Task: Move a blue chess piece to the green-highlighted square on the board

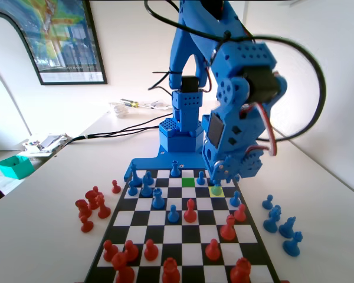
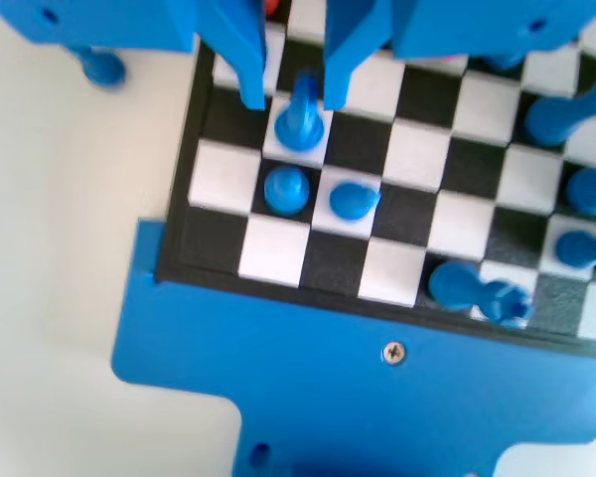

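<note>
A: Which step is judged to be in hand?

B: The pick-up. In the wrist view the tool (image 2: 286, 94) is seen lowered over the board (image 2: 278, 288), its jaws parted and nothing yet gripped. The blue piece (image 2: 300, 119) stands between the two jaws, its pointed top above their tips; whether either jaw touches it cannot be told.

A: And what is found around the tool, from left to right?

B: In the fixed view, the green square (image 1: 188, 182) lies left of the tool (image 1: 219, 177), two squares over and one row farther back. The yellow square (image 1: 216, 190) sits right under the tool, and the piece (image 1: 216, 187) is partly seen on it. In the wrist view, two blue pawns (image 2: 286, 189) stand in the next row, below the tool in that picture, close to the piece.

A: What is called for next?

B: Closing on the piece is probably needed, then a lift high enough to clear the neighbours, a short shift toward the green square, and a release there. The pawns nearby could be knocked if the lift is kept too low.
</note>
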You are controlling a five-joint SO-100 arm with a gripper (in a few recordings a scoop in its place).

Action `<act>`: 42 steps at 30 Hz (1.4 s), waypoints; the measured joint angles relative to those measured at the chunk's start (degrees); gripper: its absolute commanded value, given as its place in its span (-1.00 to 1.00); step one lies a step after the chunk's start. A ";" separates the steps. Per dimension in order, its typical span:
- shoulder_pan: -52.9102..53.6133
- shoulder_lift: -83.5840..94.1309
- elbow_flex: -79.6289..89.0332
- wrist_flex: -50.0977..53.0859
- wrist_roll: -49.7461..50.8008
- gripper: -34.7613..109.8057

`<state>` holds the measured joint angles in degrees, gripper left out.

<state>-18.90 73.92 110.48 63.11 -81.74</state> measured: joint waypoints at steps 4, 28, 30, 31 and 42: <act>0.26 -0.79 0.79 0.00 0.00 -0.38; -0.62 -0.88 1.76 -1.05 -1.32 -0.51; -0.62 -0.88 1.76 -1.05 -1.76 -0.51; -0.62 -0.88 1.93 -1.05 -1.93 -0.51; 0.09 -0.88 -0.70 3.52 -3.08 -0.51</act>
<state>-18.81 73.04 109.78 66.62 -84.81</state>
